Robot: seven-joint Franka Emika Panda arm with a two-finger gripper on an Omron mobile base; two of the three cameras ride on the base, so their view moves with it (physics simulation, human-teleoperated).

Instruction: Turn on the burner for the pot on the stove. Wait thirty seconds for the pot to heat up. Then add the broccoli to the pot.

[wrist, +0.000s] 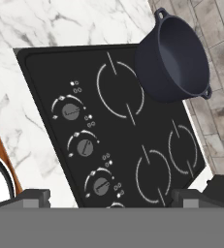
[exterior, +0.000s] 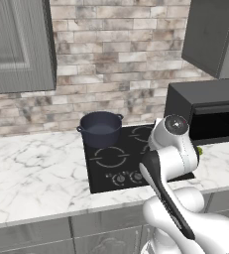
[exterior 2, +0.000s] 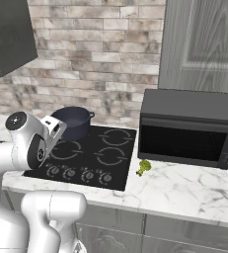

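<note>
The first step is not done yet, I think; no knob (wrist: 71,112) is touched; the gripper (wrist: 111,197) hangs over the stove (wrist: 133,145) with jaws spread wide, holding nothing. Next it must find the pot's knob and turn it. The pot (exterior: 101,128) sits on the back left ring, empty inside; the broccoli (exterior 2: 144,167) lies on the counter (exterior 2: 184,188) by the microwave (exterior 2: 187,128).
</note>
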